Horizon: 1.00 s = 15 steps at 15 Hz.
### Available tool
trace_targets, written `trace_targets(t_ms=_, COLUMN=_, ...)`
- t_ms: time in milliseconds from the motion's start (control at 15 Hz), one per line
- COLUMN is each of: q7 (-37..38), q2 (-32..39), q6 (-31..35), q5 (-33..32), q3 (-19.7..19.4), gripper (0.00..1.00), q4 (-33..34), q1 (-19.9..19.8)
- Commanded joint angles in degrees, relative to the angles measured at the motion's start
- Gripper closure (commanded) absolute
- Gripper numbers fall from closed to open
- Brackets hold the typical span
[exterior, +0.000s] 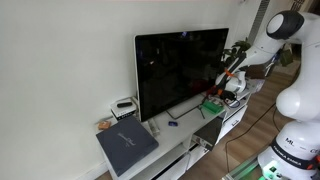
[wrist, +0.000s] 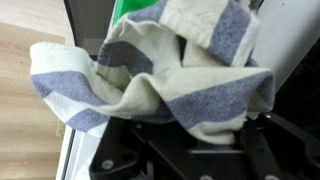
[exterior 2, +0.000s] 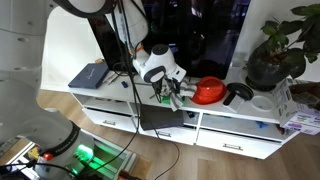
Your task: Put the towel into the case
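At the white cabinet top's [exterior 2: 115,90] front edge, above wooden floor [exterior 2: 200,160], the towel [wrist: 170,90] hides whether the gripper [exterior 2: 172,92] pinches it.

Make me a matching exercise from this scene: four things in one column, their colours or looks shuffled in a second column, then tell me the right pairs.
Things:
1. towel
2. television screen
3. potted plant
4. flat case

Looks:
A. grey-blue
B. dark and glossy
C. blue and cream stripes
D. green leaves

Pairs: 1-C, 2-B, 3-D, 4-A.
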Motion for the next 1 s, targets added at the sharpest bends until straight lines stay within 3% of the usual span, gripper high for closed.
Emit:
trace_targets(t_ms=0, q7=-2.9, q2=4.1, q6=-4.7, q5=4.4, q3=1.5, gripper=1.00, q4=5.8, q1=-1.3)
trace_targets(t_ms=933, q7=-8.4, q2=12.1, q6=-16.0, q5=13.9, q3=-1.5, gripper=1.00, q4=18.5, q1=2.4)
